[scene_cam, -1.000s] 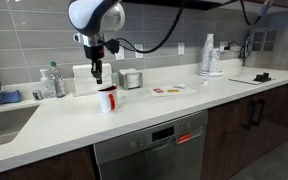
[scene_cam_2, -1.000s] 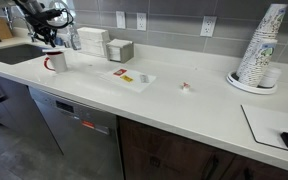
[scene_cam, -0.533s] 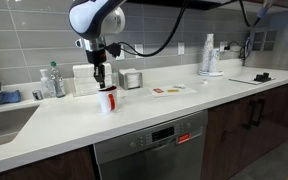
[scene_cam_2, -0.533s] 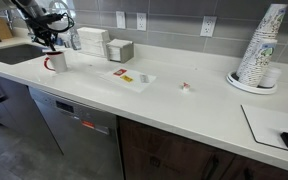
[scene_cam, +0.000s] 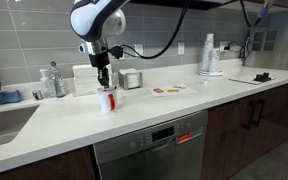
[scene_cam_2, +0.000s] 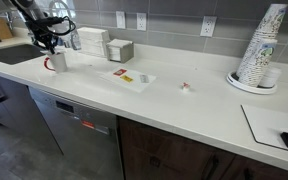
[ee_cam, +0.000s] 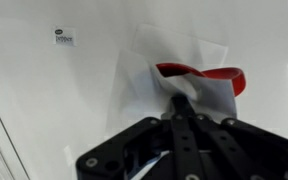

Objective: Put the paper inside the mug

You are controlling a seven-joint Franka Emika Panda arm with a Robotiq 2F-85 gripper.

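The white mug with a red handle [scene_cam: 107, 101] stands on the white counter [scene_cam: 154, 110], seen in both exterior views [scene_cam_2: 56, 62]. My gripper [scene_cam: 104, 80] hangs straight above it, also visible over the mug in an exterior view [scene_cam_2: 48, 45]. In the wrist view the gripper [ee_cam: 181, 100] is shut on the white paper [ee_cam: 169, 65], pinching its edge. The paper hangs below the fingers and covers most of the mug; only part of the red handle [ee_cam: 222, 76] shows. The paper's lower end sits at the mug's mouth.
A shiny metal canister [scene_cam: 132, 79] and white boxes [scene_cam_2: 94, 42] stand behind the mug. Red-and-white cards [scene_cam_2: 124, 76] lie mid-counter. Stacked white cups [scene_cam_2: 259, 45] stand at the far end. A sink [scene_cam: 4, 122] and bottles [scene_cam: 52, 82] are on the other side.
My gripper has shifted a little sideways and come lower over the mug, with the paper still held. The mug has not moved.
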